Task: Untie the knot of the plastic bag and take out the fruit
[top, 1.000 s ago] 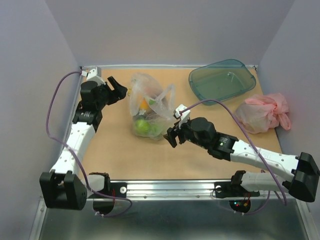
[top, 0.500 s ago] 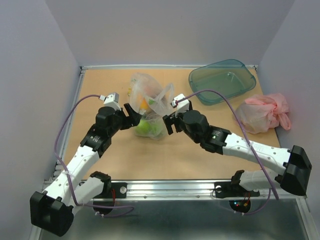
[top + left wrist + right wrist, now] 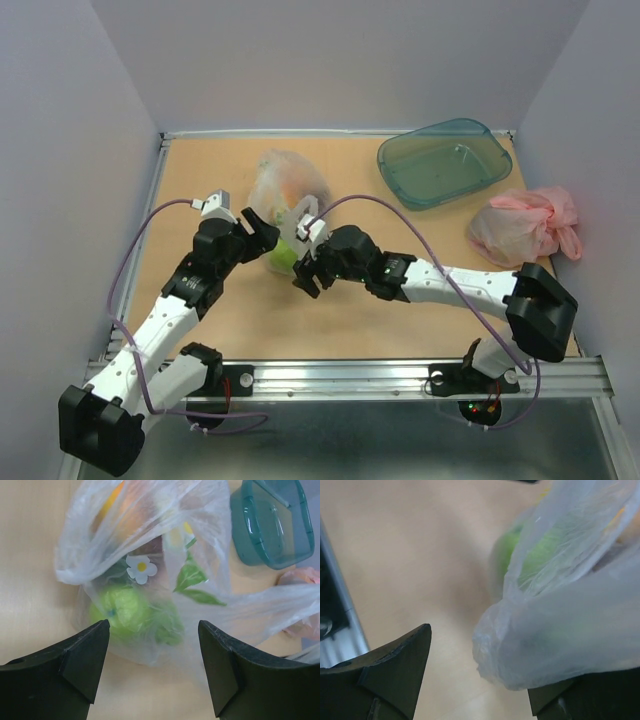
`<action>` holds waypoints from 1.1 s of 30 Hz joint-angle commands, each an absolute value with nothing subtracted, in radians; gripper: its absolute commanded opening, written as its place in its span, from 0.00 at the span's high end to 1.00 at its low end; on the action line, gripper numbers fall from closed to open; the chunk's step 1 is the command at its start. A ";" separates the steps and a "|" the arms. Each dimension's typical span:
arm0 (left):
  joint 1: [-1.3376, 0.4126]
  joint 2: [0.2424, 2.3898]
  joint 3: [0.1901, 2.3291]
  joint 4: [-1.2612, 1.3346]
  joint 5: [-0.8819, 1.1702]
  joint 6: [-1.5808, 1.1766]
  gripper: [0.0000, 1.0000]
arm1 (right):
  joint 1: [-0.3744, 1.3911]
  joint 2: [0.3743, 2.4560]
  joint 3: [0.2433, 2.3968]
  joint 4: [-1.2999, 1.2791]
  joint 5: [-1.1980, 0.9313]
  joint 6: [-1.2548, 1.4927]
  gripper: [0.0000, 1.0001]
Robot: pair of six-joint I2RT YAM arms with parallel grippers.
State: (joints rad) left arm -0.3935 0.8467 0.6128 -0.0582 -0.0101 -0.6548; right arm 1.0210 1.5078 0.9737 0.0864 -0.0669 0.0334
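The transparent plastic bag [image 3: 285,192] lies at the middle of the table, with fruit showing through it. A green round fruit [image 3: 120,611] sits low in the bag and an orange one [image 3: 125,517] sits further back. My left gripper [image 3: 265,232] is at the bag's near-left side, open, and in the left wrist view the left gripper [image 3: 154,626] has the bag's bottom just beyond its fingertips. My right gripper [image 3: 303,278] is at the bag's near edge. In the right wrist view the right gripper [image 3: 485,660] stands open, and a fold of the plastic bag [image 3: 560,630] lies against one finger. I cannot see the knot.
A teal tray [image 3: 442,160] stands at the back right, also seen as the teal tray [image 3: 272,522] in the left wrist view. A pink plastic bag [image 3: 525,225] lies by the right wall. The table's metal front rail [image 3: 350,375] runs along the near edge.
My left arm swung from the back left down to the bag's near-left side. My right gripper moved left across the bag's front. The bag keeps much the same loose shape.
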 commanded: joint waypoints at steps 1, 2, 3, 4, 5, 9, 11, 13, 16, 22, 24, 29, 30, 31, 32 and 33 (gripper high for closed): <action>-0.399 0.830 0.603 -0.046 -0.038 -0.684 0.18 | 1.071 1.545 0.986 0.173 -0.368 0.066 0.25; -0.399 0.830 0.594 -0.045 -0.035 -0.693 0.18 | 1.077 1.552 0.980 0.173 -0.389 0.071 0.25; -0.399 0.833 0.592 -0.041 -0.028 -0.696 0.18 | 1.080 1.561 0.977 0.173 -0.418 0.072 0.25; -0.399 0.831 0.583 -0.034 -0.015 -0.701 0.18 | 1.083 1.563 0.974 0.173 -0.422 0.074 0.25; -0.399 0.828 0.580 -0.031 -0.012 -0.706 0.18 | 1.085 1.563 0.970 0.170 -0.422 0.074 0.25; -0.399 0.793 0.568 -0.028 -0.014 -0.738 0.18 | 1.086 1.565 0.960 0.160 -0.422 0.061 0.25; -0.399 0.752 0.568 -0.028 -0.024 -0.750 0.18 | 1.086 1.574 0.956 0.160 -0.433 0.063 0.25; -0.399 0.721 0.572 -0.035 -0.044 -0.768 0.18 | 1.086 1.575 0.951 0.160 -0.430 0.063 0.25; -0.399 0.658 0.580 -0.051 -0.077 -0.787 0.18 | 1.086 1.571 0.936 0.160 -0.411 0.066 0.25; -0.399 0.669 0.592 -0.034 -0.016 -0.828 0.17 | 1.088 1.575 0.933 0.160 -0.396 0.061 0.25; -0.399 0.701 0.589 -0.022 0.024 -0.833 0.17 | 1.088 1.578 0.939 0.161 -0.397 0.063 0.25; -0.399 0.793 0.563 0.040 0.060 -0.841 0.17 | 1.098 1.588 0.950 0.160 -0.384 0.057 0.25; -0.399 0.801 0.555 0.051 0.058 -0.848 0.18 | 1.100 1.591 0.950 0.160 -0.377 0.057 0.25; -0.399 0.805 0.540 0.070 0.058 -0.851 0.18 | 1.100 1.591 0.948 0.160 -0.377 0.058 0.25; -0.400 0.816 0.532 0.080 0.060 -0.857 0.18 | 1.101 1.592 0.946 0.160 -0.374 0.058 0.25; -0.400 0.819 0.523 0.089 0.061 -0.864 0.19 | 1.103 1.592 0.943 0.160 -0.368 0.058 0.25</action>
State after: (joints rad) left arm -0.3935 0.8230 0.5465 -0.0097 0.0399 -0.8406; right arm 1.0836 1.5845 0.9482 0.1238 -0.3840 0.0574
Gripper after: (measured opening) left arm 0.821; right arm 0.751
